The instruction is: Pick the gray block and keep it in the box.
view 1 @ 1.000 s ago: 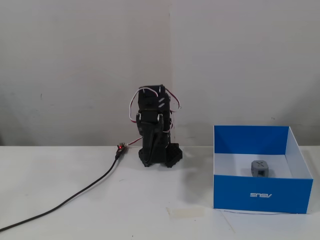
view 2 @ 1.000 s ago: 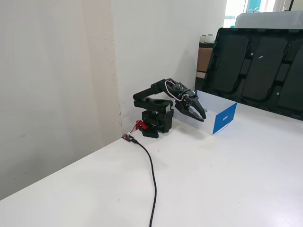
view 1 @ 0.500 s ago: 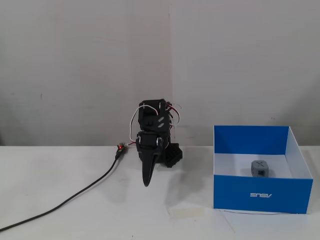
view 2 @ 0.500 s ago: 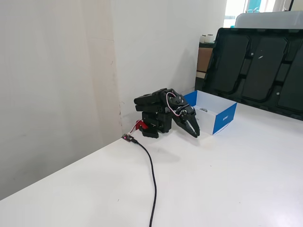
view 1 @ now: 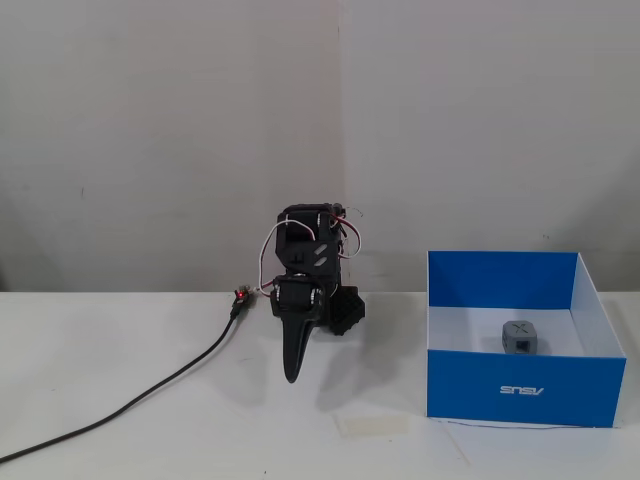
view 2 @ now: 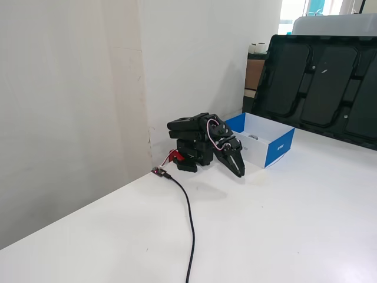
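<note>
Since a second ago, my black two-finger gripper [view 1: 292,376] has swung away from the box side and folded down in front of the arm's base, its fingertips pointing at the white table [view 1: 150,340]. From the front fixed view, its jaws look pressed together and it carries nothing. The small gray plastic cube with X-marked faces [view 1: 519,337] sits inside the shallow blue cardboard box with the white interior [view 1: 525,388], to the right of the arm and resting on the box floor near the back.

From the side fixed view, the gripper [view 2: 240,174] hangs low just above the table, near the box [view 2: 278,148] but clear of its wall. I can just make out the cube here.

I judge the task done; the good finish is to settle the arm at rest without nudging the box. A black power cable [view 1: 130,407] trails left of the base, and a strip of clear tape [view 1: 372,425] lies on the table nearby; neither obstructs.
</note>
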Controlling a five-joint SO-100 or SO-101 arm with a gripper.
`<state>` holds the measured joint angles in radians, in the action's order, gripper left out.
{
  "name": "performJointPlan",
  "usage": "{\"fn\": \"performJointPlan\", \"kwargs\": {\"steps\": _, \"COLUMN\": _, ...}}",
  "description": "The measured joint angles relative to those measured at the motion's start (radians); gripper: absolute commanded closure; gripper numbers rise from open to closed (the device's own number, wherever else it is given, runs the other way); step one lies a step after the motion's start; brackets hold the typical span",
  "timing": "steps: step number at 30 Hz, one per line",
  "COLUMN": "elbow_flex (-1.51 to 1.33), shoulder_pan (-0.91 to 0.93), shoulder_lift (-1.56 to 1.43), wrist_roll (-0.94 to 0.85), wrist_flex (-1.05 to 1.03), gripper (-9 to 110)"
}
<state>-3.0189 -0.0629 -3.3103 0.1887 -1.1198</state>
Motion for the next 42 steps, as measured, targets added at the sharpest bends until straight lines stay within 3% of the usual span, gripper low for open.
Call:
{"fn": "performJointPlan", "kwargs": {"steps": 8, "elbow_flex": -0.026, "shoulder_pan": -0.012, "shoulder_lift": 0.0, "wrist_roll": 0.0, "wrist_flex": 0.02, "gripper": 100}}
{"fn": "performJointPlan", "kwargs": {"steps": 19, "elbow_flex": -0.026, "shoulder_pan": -0.012, "shoulder_lift": 0.0, "wrist_roll": 0.0, "wrist_flex": 0.02, "gripper": 86}}
{"fn": "performJointPlan", "kwargs": {"steps": 42, "elbow_flex": -0.026, "shoulder_pan": -0.012, "shoulder_lift": 0.0, "wrist_roll": 0.0, "wrist_flex": 0.02, "gripper": 93}}
